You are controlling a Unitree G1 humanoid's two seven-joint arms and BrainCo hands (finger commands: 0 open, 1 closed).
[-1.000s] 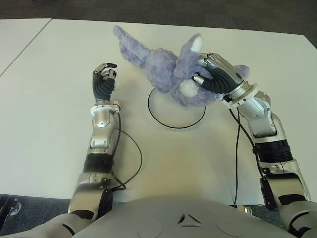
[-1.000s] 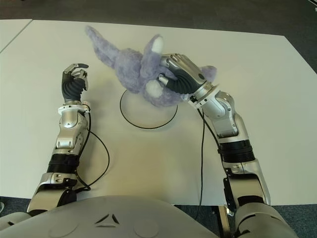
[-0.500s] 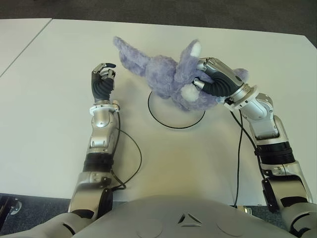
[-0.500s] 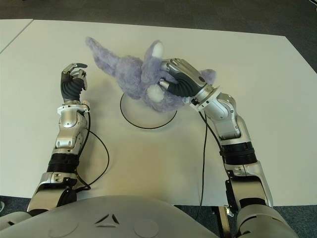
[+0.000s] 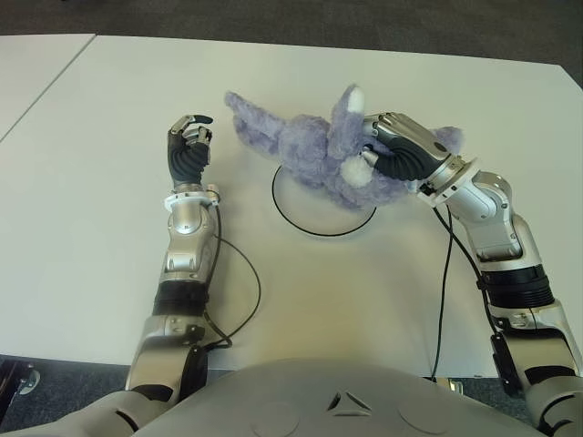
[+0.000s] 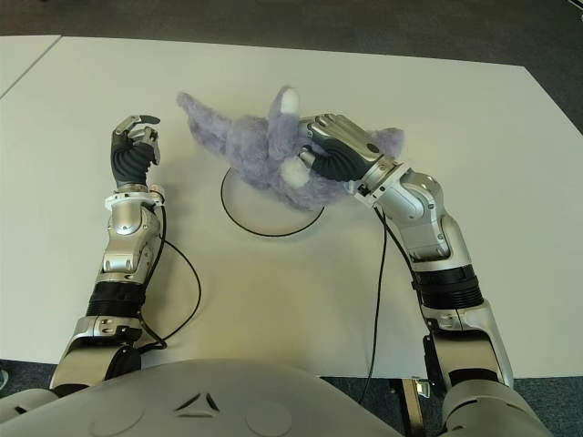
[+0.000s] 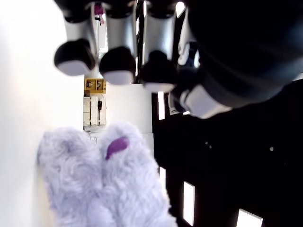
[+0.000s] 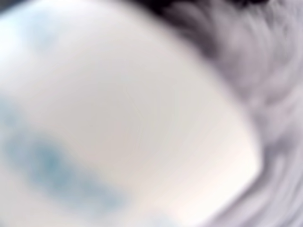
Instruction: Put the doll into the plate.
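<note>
A fluffy lavender doll (image 5: 314, 150) with white ear tips hangs over the far part of the plate (image 5: 310, 214), a white disc with a thin black rim on the table. My right hand (image 5: 396, 155) is shut on the doll's right side, fingers sunk in the fur. The doll's long limb (image 5: 250, 123) stretches left beyond the rim. Whether the doll touches the plate I cannot tell. My left hand (image 5: 189, 146) stands upright left of the plate with its fingers curled and nothing in them. The left wrist view shows the doll (image 7: 102, 184) close up.
The white table (image 5: 91, 182) spreads wide on both sides. A second white table (image 5: 27, 64) shows at the far left, past a narrow gap. Black cables (image 5: 241, 282) run along both forearms near the front edge.
My right hand has carried the doll down and a little to the right, closer over the plate. The left hand has stayed where it was.
</note>
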